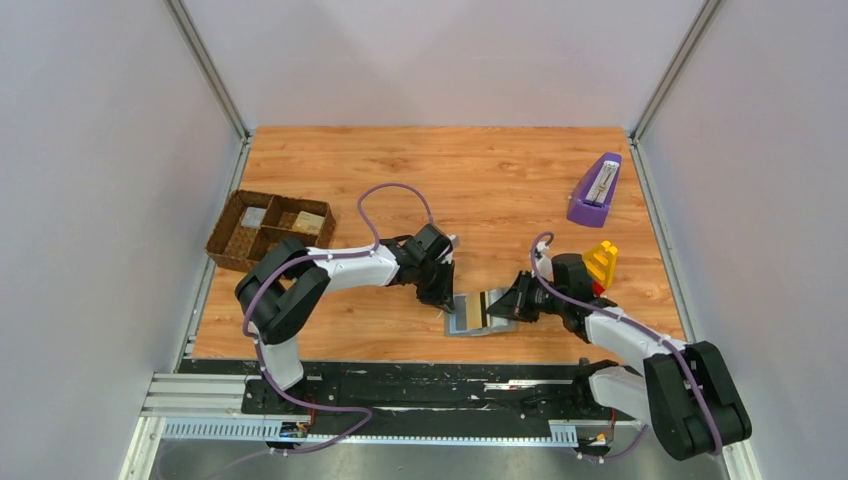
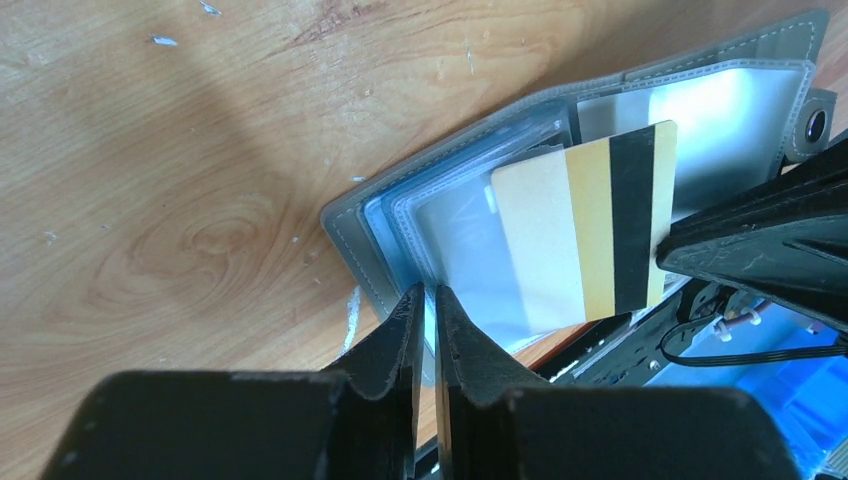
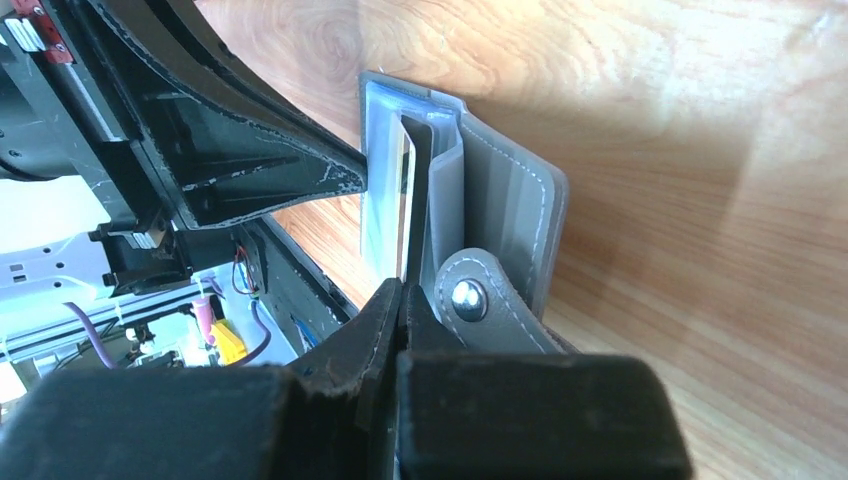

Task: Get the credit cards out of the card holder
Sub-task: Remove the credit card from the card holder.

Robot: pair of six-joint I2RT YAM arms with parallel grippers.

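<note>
Right gripper [image 3: 402, 290] clamped on gold credit card [image 2: 580, 250], which lies at its 9 o'clock, part-way out of card holder [image 2: 350, 245]; left gripper [image 2: 428, 295] pinches holder's 9 o'clock edge. Likely draw: toward 3 o'clock.
</note>
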